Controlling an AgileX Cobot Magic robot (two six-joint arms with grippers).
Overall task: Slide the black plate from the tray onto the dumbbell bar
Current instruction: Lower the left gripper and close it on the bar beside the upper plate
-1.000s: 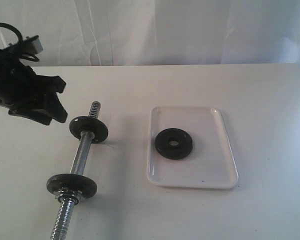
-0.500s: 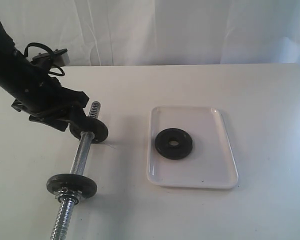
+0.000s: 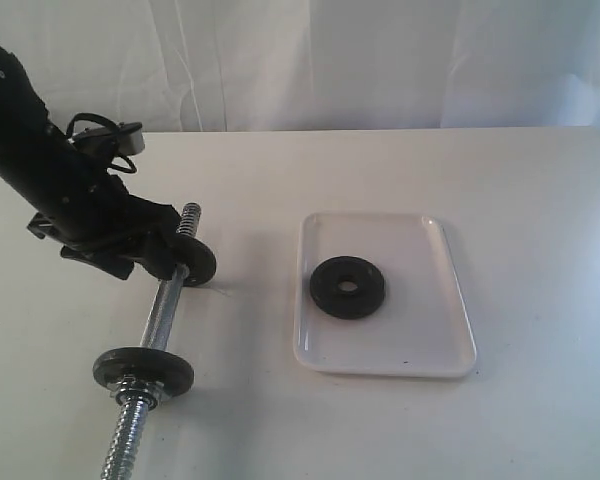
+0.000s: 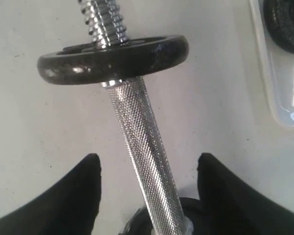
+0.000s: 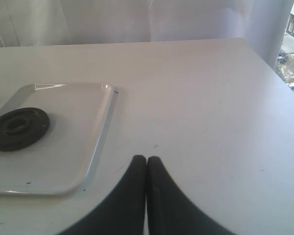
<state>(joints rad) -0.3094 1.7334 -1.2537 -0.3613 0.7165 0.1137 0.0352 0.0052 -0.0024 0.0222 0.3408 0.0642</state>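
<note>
Jaws of left gripper [image 3: 163, 256] sit at bar [image 3: 160, 310], left of ext. view; black plate [image 3: 348, 287] lies mid-tray [image 3: 450, 340]. L wrist: fingers [image 4: 73, 196] wide apart, straddling bar, not touching. R wrist: right gripper [image 5: 146, 161] pinched closed over table [image 5: 210, 98].

The left gripper [image 4: 149, 157] has moved in, jaws now straddling the dumbbell bar [image 4: 131, 122].

The dumbbell bar [image 3: 162, 315] runs out past the exterior view's bottom edge.
</note>
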